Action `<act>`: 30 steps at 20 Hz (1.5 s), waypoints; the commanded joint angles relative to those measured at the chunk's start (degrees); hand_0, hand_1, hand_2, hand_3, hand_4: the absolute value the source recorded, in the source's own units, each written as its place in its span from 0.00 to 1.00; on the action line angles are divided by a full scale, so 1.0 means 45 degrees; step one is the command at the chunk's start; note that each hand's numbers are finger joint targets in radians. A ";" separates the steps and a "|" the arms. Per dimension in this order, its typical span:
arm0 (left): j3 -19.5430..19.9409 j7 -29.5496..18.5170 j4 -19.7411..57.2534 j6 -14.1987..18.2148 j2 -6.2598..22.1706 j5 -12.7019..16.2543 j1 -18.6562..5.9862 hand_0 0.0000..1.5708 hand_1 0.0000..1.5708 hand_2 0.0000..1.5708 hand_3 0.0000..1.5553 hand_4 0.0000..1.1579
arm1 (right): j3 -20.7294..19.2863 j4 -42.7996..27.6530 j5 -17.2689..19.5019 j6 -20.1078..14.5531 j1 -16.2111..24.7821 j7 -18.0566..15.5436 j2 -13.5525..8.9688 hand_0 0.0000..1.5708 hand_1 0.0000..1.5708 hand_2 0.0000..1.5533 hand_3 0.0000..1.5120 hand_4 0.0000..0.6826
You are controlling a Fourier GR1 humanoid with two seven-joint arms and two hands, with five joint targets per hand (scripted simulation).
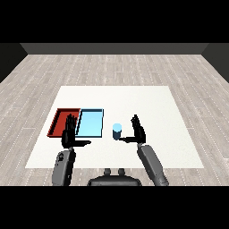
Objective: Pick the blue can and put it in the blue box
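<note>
On the white table (pixel 134 96) one blue can (pixel 117 131) stands upright, a short cylinder with a pale top, just to the right of the light blue tray (pixel 90 122), and nothing lies between the can and this tray. There are two flat rectangular trays side by side, the blue one and a red tray (pixel 60 120) on its left, and the left hand (pixel 69 136) partly covers their near edges, its fingers straight and holding nothing. The right hand (pixel 138 131) is just right of the can with fingers straight up and thumb pointing toward the can, holding nothing.
</note>
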 commanded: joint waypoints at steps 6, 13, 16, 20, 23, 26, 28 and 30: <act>0.0089 0.0823 -0.0388 0.0398 0.0021 0.0144 -0.0625 0.00 0.00 0.00 0.00 0.00 | -0.0293 0.2770 -0.0896 0.0466 -0.1171 -0.1322 0.0002 0.00 0.00 0.00 0.00 0.00; -0.0066 0.0570 -0.0957 0.0030 0.0116 0.0159 0.0406 0.00 0.00 0.00 0.00 0.00 | 0.1568 0.0924 -0.1092 -0.0769 0.0135 -0.0897 0.0000 0.00 0.00 0.00 0.00 0.00; 0.0343 -0.0275 0.0130 -0.0276 0.0313 0.0255 0.0292 0.00 0.00 0.00 0.00 0.00 | 0.1472 0.3913 -0.2277 -0.0444 -0.1886 -0.2097 0.0001 0.00 0.00 0.00 0.00 0.00; 0.0090 0.0422 -0.0598 0.0167 0.0146 0.0060 0.0164 0.00 0.00 0.00 0.00 0.00 | 0.1512 0.3783 -0.2498 -0.0768 -0.2566 -0.1194 0.0001 0.00 0.00 0.00 0.00 0.00; -0.0035 -0.0581 0.0029 0.0098 -0.0004 -0.0258 0.0233 0.00 0.00 0.00 0.00 0.00 | 0.2116 0.4692 -0.3048 -0.0875 -0.2705 -0.2381 0.0001 0.00 0.00 0.00 0.00 0.00; 0.0084 0.0309 -0.0942 -0.0095 0.0242 0.0188 0.0256 0.00 0.00 0.00 0.00 0.00 | 0.2488 0.5236 -0.3372 -0.0917 -0.2758 -0.2823 0.0002 0.00 0.00 0.00 0.00 0.00; 0.0427 0.0088 -0.0270 -0.0049 0.0321 0.0262 0.0054 0.00 0.00 0.00 0.00 0.00 | 0.2000 0.3818 -0.2614 -0.0838 -0.2218 -0.1840 0.0002 0.00 0.00 0.00 0.00 0.00; 0.0409 0.0752 -0.0840 -0.0125 0.0584 0.0318 -0.0172 0.00 0.00 0.00 0.00 0.00 | 0.2735 0.5574 -0.3828 -0.0812 -0.3173 -0.2877 0.0002 0.00 0.00 0.00 0.00 0.00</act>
